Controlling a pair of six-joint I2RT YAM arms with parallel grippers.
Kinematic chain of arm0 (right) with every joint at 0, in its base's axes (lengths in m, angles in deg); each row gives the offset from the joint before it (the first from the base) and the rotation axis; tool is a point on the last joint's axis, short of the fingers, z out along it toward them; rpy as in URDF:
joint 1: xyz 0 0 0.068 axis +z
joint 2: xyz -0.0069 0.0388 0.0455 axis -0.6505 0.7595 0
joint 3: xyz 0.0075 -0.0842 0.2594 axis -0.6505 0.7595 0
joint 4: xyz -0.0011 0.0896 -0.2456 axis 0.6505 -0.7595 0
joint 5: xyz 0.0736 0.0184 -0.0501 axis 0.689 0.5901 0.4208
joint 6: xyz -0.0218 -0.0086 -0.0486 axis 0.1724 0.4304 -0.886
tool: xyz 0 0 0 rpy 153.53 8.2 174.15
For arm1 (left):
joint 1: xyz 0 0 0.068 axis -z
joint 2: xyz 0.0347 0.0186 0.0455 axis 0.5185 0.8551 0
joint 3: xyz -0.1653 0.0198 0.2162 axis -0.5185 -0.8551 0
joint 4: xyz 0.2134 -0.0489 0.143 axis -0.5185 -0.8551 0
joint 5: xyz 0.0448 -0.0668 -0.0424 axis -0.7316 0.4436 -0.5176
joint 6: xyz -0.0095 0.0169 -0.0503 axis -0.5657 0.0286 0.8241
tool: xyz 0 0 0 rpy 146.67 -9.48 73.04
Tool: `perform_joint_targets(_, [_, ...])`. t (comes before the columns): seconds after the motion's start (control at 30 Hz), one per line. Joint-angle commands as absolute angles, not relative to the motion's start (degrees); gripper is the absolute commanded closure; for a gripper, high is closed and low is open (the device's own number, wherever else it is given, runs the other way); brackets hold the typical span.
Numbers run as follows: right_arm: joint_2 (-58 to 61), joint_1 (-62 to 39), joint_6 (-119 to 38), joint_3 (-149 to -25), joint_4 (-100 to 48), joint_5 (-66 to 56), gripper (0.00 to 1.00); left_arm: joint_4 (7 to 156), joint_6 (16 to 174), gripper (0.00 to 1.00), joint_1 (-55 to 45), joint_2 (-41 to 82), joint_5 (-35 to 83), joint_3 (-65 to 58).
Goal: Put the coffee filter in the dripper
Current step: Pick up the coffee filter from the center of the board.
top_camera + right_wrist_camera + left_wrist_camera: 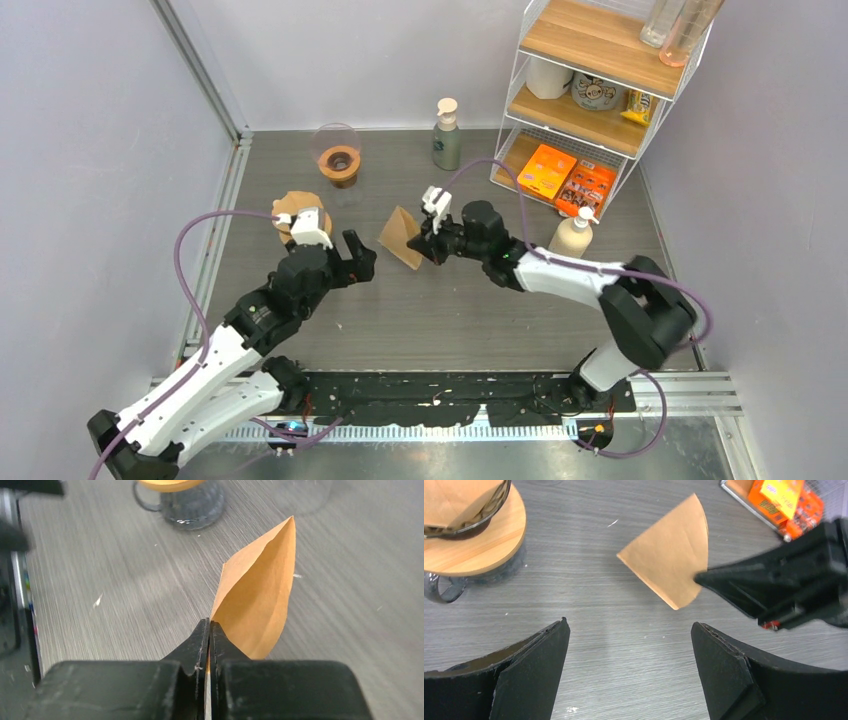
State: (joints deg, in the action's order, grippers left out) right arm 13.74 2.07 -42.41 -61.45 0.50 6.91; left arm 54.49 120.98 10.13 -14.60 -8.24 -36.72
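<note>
Reads as the carry step: grips the coffee filter (257,595) by one edge in the right end effector (208,626), jaws pressed flat on the paper, at mid-surface between the arms and well apart from the likely dripper (340,163), the glass cone with a brown collar at the back. Holds the left end effector (629,625) spread wide and empty, near the filter. Next calls for passing the filter to the left end effector, then carrying it back and left over the cone's mouth, point downward, probably opening the fold before release. From the right wrist, shows the pinch and the fold gaping slightly; from the left wrist, shows a wood-topped glass mug (479,545) holding brown paper, half hidden from above; only from above, shows the dripper whole.
</note>
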Motion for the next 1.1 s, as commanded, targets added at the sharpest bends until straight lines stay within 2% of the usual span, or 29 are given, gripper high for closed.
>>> perform_joint_targets(0.0, [3.29,2.81,-70.67,-57.77,-7.99,12.98,0.95,56.94,121.23,0.00,8.18,-12.59,-3.34,-30.14])
perform_joint_targets(0.13, [-1.03,4.06,-78.77,-57.38,-13.45,12.81,0.95,55.66,123.57,0.01,7.41,-7.12,-0.56,-25.91])
perform_joint_targets(0.5, [1.10,8.87,-75.56,-61.64,-17.33,1.46,0.95,58.85,132.93,0.03,7.45,11.00,8.36,-19.87])
perform_joint_targets(0.8, [2.63,11.62,-73.19,-63.54,-18.22,-3.25,0.95,58.13,135.32,0.19,7.71,17.32,7.27,-19.10])
perform_joint_targets(0.97, [3.59,12.09,-70.09,-65.02,-18.92,-6.38,0.95,56.96,135.63,0.25,8.23,18.22,4.56,-19.08])
perform_joint_targets(1.07, [3.70,12.37,-68.94,-65.55,-19.26,-7.57,0.95,57.52,135.42,0.33,8.31,19.00,4.65,-19.20])
